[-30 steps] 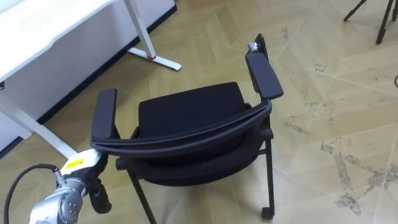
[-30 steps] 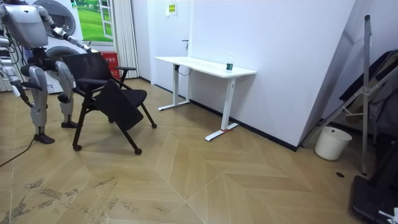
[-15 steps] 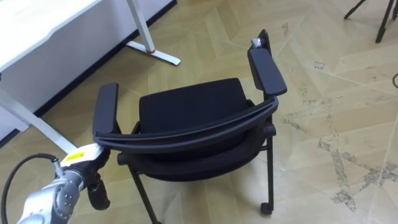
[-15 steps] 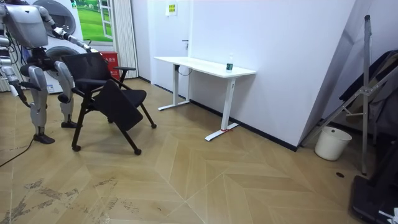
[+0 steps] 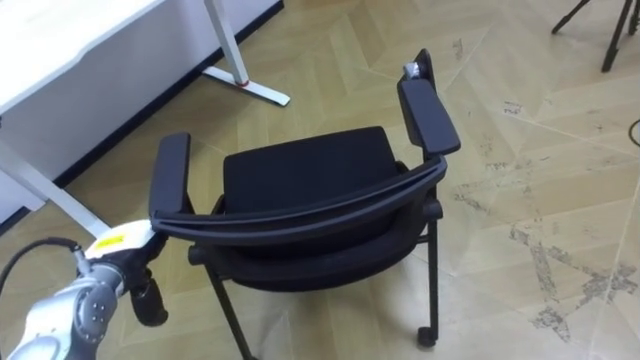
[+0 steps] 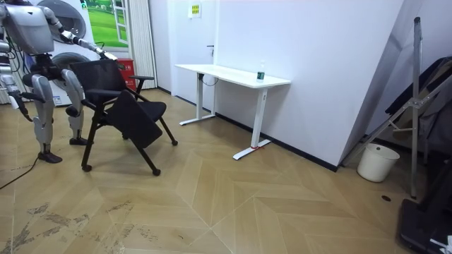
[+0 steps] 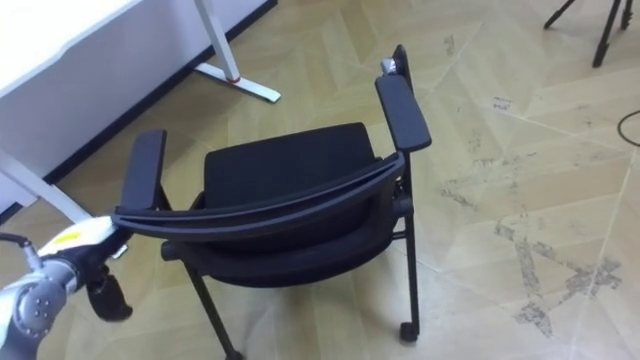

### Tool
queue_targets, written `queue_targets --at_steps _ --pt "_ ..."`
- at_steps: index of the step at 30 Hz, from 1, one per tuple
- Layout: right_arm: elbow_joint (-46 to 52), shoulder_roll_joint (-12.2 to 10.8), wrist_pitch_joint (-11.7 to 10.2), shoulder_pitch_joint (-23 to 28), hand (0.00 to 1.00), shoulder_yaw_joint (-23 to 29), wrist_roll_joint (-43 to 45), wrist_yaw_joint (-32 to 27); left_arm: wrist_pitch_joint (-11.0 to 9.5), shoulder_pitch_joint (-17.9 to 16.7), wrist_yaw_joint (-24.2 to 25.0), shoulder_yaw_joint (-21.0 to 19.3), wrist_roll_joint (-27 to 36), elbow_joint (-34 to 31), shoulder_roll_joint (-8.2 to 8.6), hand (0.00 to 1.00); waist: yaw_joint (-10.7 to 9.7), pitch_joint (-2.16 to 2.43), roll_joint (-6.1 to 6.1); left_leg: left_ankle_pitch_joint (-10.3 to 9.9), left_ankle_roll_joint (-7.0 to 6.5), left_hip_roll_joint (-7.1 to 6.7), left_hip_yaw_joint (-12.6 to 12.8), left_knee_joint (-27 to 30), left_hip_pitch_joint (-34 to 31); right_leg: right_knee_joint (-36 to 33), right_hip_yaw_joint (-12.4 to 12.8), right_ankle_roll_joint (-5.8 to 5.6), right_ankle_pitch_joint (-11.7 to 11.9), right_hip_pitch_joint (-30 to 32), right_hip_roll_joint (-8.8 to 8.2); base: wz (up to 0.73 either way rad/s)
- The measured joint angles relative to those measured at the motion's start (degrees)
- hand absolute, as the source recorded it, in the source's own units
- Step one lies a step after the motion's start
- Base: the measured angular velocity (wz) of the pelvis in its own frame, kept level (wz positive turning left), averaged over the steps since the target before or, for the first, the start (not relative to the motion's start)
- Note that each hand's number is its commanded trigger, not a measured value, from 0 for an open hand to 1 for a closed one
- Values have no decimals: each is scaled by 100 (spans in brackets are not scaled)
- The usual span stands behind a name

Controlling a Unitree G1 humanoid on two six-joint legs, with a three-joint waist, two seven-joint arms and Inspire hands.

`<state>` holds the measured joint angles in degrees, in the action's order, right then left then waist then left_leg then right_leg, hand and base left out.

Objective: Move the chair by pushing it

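Left eye view. The black padded chair with 2 armrests and thin metal legs [image 5: 305, 175] stands on the pale wooden parquet floor [image 5: 520, 150], directly in front of the robot. Its curved back rail is nearest the camera. The white desk on white metal legs [image 5: 60, 40] lies beyond it to the upper left, apart from it. The left hand [image 5: 125, 268] comes in low left and sits against the left end of the back rail. Its dark fingers [image 5: 150, 302] hang below the rail. I cannot tell whether they are spread, closed or clamped on the rail.

Room view. The robot stands at the room view's left, just behind the chair, with 1 arm reaching to the top of the backrest. The right hand [image 6: 15, 104] hangs low by its side, too small to read. The chair is well short of the desk.

Right eye view. Same layout. The seat pad is smooth, the armrests flat, and a small caster shows under the right rear leg.

Judgement: contact step, with the left hand starting to draw back from the rail. The next move takes the left hand up off the rail. Contact at 1 end of the rail may swing the chair on its casters.
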<state>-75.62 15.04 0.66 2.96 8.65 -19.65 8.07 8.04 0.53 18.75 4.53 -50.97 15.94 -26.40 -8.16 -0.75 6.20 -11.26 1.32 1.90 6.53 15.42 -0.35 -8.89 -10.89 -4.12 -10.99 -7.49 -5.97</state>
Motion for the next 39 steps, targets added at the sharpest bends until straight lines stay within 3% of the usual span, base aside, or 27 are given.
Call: queue_targets --at_steps 11,15,22,39 --pt "14 4 -65 55 0 3 18 -175 -23 160 -1 -24 -284 -34 -3 0 64 9 29 0 0 -2 -8 -2 -21 21 9 1 -1 8 5 0" --pt "30 4 -65 46 0 2 101 -132 -30 167 -1 -180 -401 -441 -24 0 91 5 32 0 0 -3 -11 -12 -31 27 22 1 -2 24 5 0" --pt "30 4 -90 -25 0 -2 149 -143 -146 611 -73 -202 -543 -947 -27 0 51 12 42 0 0 -4 33 -12 -15 25 113 1 -2 41 4 -4" --pt "-118 -80 -54 -44 0 -60 115 -115 31 630 348 -143 -802 -1614 -27 0 31 12 47 0 -1 -12 -45 39 -107 8 116 2 -2 45 16 3"
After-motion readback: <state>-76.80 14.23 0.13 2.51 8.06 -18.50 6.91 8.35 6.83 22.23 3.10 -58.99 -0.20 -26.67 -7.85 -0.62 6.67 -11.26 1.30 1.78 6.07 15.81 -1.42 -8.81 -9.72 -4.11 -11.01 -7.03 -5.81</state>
